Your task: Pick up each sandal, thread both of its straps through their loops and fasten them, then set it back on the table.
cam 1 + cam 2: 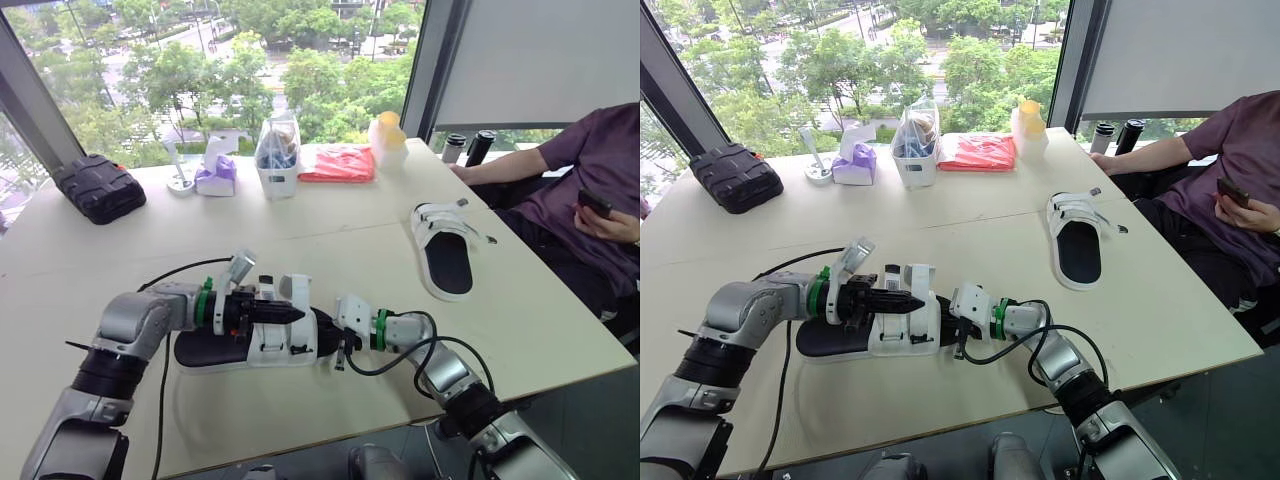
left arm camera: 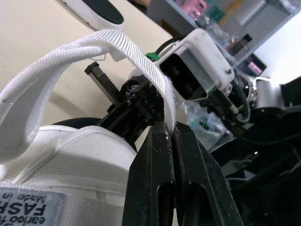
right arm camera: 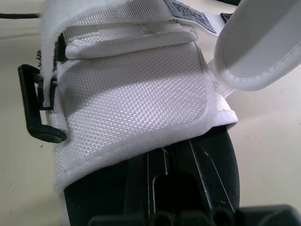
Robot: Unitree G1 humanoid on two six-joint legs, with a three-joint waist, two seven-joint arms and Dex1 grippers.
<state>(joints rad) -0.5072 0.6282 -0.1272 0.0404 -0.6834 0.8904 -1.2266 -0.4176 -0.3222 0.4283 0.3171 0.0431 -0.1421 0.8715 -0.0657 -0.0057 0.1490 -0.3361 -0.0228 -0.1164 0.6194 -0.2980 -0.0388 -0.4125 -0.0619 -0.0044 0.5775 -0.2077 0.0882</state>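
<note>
The near sandal (image 1: 250,338) lies on the table (image 1: 330,240) close to the front edge, between the two grippers; its long axis runs left to right across the table, with the bare black footbed toward the robot's left and the white strapped end toward its right. The left gripper (image 1: 292,314) reaches in from the left over the footbed; its jaws are pinched narrow on the free end of a white strap (image 2: 70,61), which arches up from the upper in a loose bow. The right gripper (image 1: 340,346) meets the sandal's right end from the other side; its jaws are shut, lying along the top of the black sole. A black plastic loop (image 3: 33,108) sticks out at the side of the white upper, just beside the strap's edge.

The second sandal (image 1: 447,250) rests well apart at the right of the table; its long axis runs near to far, strapped end away from the robot, bare footbed toward the near edge.

Along the far side stand a black case (image 1: 98,185), a tissue pack (image 1: 215,172), a tub with a clear bag (image 1: 278,155), a red packet (image 1: 338,163) and a yellow-capped bottle (image 1: 388,135); a person (image 1: 590,165) sits at the right with a phone (image 1: 594,203) in hand.
</note>
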